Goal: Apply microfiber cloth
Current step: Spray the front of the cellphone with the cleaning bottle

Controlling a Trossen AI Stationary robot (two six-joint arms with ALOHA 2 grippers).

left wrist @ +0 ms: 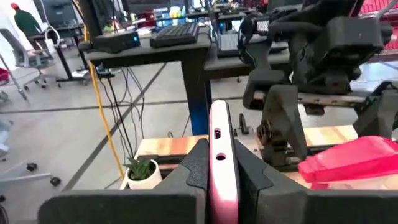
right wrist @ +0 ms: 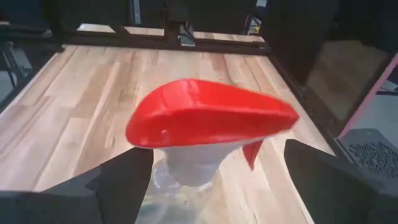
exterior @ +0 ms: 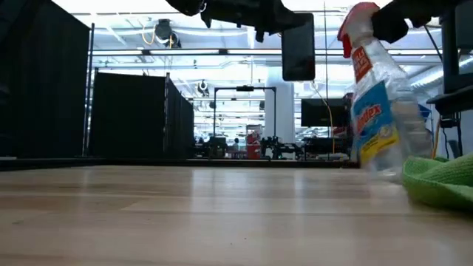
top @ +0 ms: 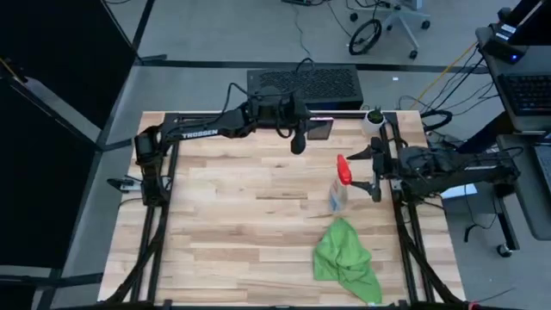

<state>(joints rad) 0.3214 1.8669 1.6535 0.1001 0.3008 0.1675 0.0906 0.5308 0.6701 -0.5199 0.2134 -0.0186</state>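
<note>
Left gripper (left wrist: 221,180) raised above the table's far edge, pinching a pink-edged phone (left wrist: 219,149) upright between both fingers. Right gripper (top: 375,172) at the right side, fingers spread around the neck of the spray bottle (top: 339,185), just below its red nozzle (right wrist: 208,115). Green microfiber cloth (top: 346,261) bunched on the wooden table (top: 232,224), near the bottle, toward the front right corner.

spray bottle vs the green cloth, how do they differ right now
The spray bottle stands upright on the table; the microfiber cloth lies crumpled in a low heap. The spray bottle is clear with a red nozzle and a blue label; the microfiber cloth is bright green all over. The right gripper stands open around the spray bottle's neck; nothing holds the microfiber cloth. Both sit on the table's right side.
</note>
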